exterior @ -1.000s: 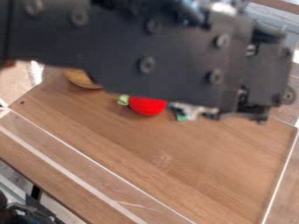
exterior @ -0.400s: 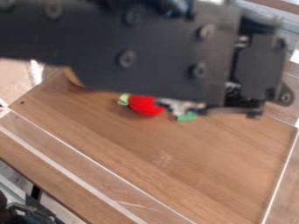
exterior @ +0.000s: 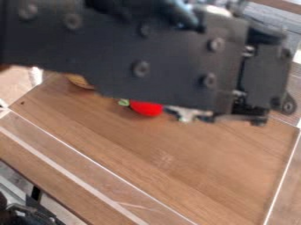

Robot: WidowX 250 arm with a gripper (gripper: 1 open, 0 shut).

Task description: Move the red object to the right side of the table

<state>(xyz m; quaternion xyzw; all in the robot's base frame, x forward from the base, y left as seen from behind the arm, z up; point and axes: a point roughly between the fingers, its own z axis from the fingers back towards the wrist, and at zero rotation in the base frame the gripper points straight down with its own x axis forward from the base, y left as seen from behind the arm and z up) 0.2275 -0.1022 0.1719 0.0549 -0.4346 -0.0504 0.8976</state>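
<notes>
The red object (exterior: 146, 109) lies on the brown wooden table (exterior: 177, 176) towards the back, its light green leafy end (exterior: 122, 102) pointing left. The big black arm fills the upper part of the camera view and hides the toy's top. Just right of the toy, pale parts of my gripper (exterior: 186, 113) peek out under the black housing. The housing hides the jaws, so neither their state nor any touch on the toy shows.
A tan wooden bowl (exterior: 80, 83) shows partly behind the arm at the back left. Low clear acrylic walls (exterior: 70, 171) edge the table along the front left and the right side. Bare wood stretches in front of the toy.
The black arm housing has rolled slightly and now covers more of the toy's top. The red object sits in the same spot.
</notes>
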